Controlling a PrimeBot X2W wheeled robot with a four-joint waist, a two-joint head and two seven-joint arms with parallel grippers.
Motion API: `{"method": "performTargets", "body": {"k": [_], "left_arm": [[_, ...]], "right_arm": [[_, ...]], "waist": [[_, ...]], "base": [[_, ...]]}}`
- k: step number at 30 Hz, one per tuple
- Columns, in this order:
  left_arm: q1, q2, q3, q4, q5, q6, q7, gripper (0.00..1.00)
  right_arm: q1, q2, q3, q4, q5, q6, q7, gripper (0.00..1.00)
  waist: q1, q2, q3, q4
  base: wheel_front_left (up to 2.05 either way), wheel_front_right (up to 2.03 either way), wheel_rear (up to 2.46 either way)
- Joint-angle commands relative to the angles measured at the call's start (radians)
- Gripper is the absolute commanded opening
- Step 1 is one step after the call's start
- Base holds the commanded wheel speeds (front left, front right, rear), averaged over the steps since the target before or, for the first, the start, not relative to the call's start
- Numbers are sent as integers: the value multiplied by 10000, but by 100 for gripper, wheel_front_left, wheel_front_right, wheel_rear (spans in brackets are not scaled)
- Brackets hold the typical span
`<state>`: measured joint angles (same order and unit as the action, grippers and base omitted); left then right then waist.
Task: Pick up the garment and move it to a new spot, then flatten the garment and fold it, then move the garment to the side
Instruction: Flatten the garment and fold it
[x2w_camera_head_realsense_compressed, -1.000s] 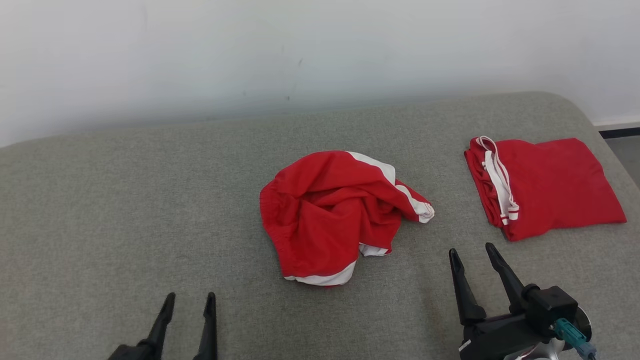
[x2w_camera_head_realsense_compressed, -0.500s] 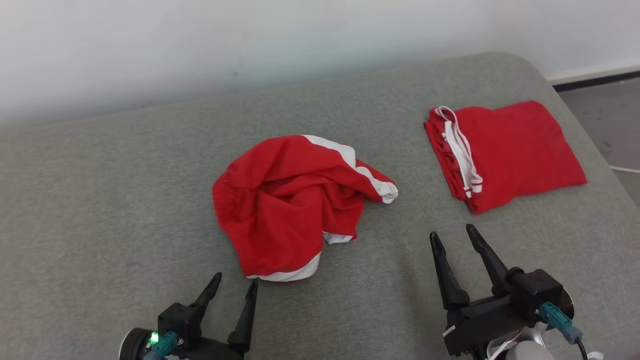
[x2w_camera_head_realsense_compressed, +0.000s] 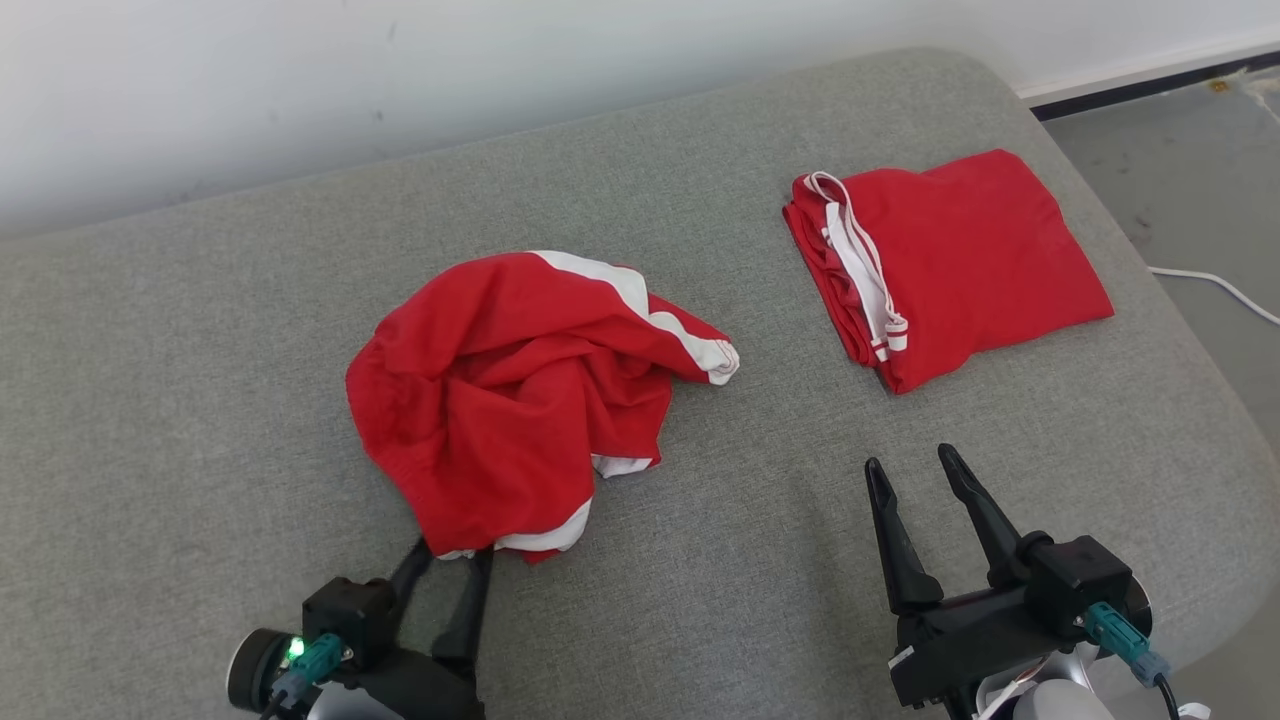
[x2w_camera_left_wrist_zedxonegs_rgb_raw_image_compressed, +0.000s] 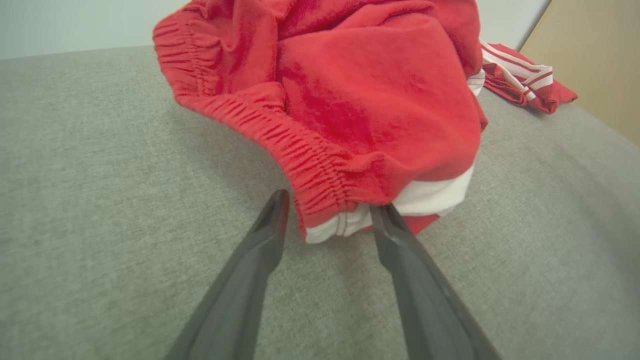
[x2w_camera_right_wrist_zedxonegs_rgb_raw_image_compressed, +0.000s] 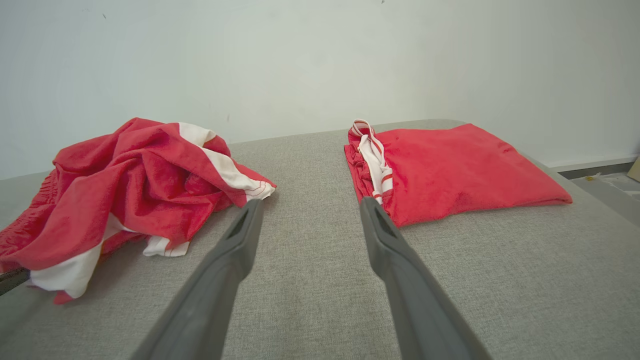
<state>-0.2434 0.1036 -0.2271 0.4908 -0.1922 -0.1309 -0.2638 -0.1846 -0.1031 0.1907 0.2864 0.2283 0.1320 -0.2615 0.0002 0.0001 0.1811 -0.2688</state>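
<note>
Presently, a crumpled garment (x2w_camera_head_realsense_compressed: 500, 400) lies mid-couch (x2w_camera_head_realsense_compressed: 200, 350), below a white wall (x2w_camera_head_realsense_compressed: 300, 80).
Couch is grey weave; floor (x2w_camera_head_realsense_compressed: 1200, 180) and cable (x2w_camera_head_realsense_compressed: 1215, 285) at right. Tips of the left gripper (x2w_camera_head_realsense_compressed: 455, 552) are partly hidden under the hem, fingers apart astride its white-banded corner; contact unclear. The right gripper (x2w_camera_head_realsense_compressed: 910, 458) is spread over bare fabric. Garment is red, white-striped, elastic-waisted; a folded one (x2w_camera_head_realsense_compressed: 960, 250) lies well apart.

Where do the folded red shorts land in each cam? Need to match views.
Head view: folded red shorts at the upper right.
Left wrist view: small, near the top right, behind the crumpled pile.
Right wrist view: right of centre, lying flat.
Shared landmark: crumpled red garment, to the left of the shorts in every view.
</note>
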Motion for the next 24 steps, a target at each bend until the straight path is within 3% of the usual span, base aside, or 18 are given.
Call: {"method": "performTargets", "body": {"k": [1,14,24], "left_arm": [[-134,21,-65,-120,-224,19,-3,0],[-317,215,-1095,-2703,-1251,17,-3,0],[-1329,-191,-2077,-4522,-2791,16,49,0]], "right_arm": [[5,15,-16,-21,-41,-27,-45,100],[217,-94,-144,18,-72,-27,-45,100],[329,-53,-195,55,-48,-27,-45,100]], "waist": [[-2,-1,-28,21],[-2,-1,-367,347],[-2,-1,-738,558]], "base": [[0,0,0],[0,0,0],[0,0,0]]}}
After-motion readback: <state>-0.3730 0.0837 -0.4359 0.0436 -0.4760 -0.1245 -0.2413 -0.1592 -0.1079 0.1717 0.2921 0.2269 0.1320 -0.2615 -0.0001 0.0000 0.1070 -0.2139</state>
